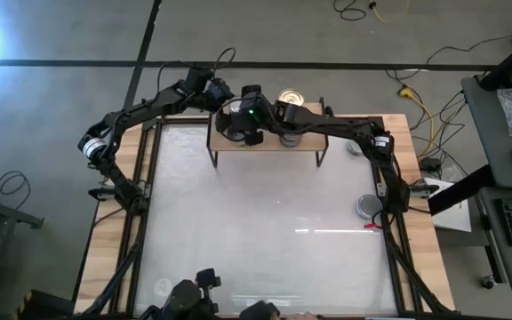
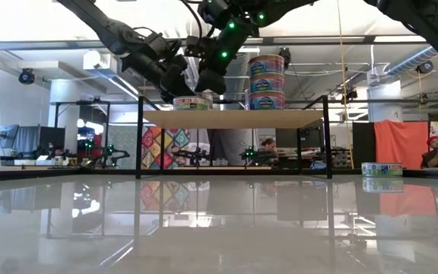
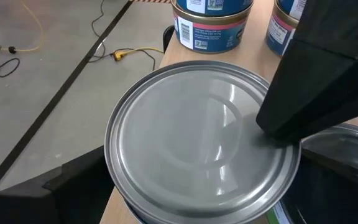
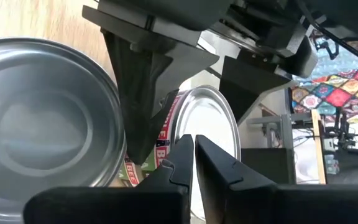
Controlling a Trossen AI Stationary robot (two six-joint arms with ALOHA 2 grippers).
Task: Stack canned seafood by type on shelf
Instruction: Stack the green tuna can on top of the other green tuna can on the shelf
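The light-wood shelf (image 1: pixel 274 145) stands at the table's far edge and also shows in the low view (image 2: pixel 234 118). A silver-topped tin (image 3: pixel 197 143) with a red label sits on its left part (image 2: pixel 192 102). My left gripper (image 1: pixel 231 118) straddles this tin. My right gripper (image 1: pixel 251 123) is shut, its tips (image 4: pixel 194 146) over the tin's top. A second silver-topped tin (image 4: pixel 42 118) stands beside it. A stack of three blue-labelled tins (image 2: pixel 266 82) with a gold top (image 1: pixel 292 98) stands on the shelf's right part. My left gripper holds the silver-topped tin by its round side wall (image 4: pixel 166 140), one finger (image 3: pixel 67 180) on each side, coming from above at a slant. The tin stands upright with its bottom on the shelf. My right gripper's shut fingertips (image 3: pixel 278 127) rest on the tin's top near the rim (image 3: pixel 260 146), coming from above.
Two more tins stand on the table's right side, one near the far right (image 1: pixel 356 147) and one farther forward (image 1: pixel 369 206). The white table top (image 1: pixel 265 240) in front of the shelf is open. The two arms cross closely over the shelf's left half.
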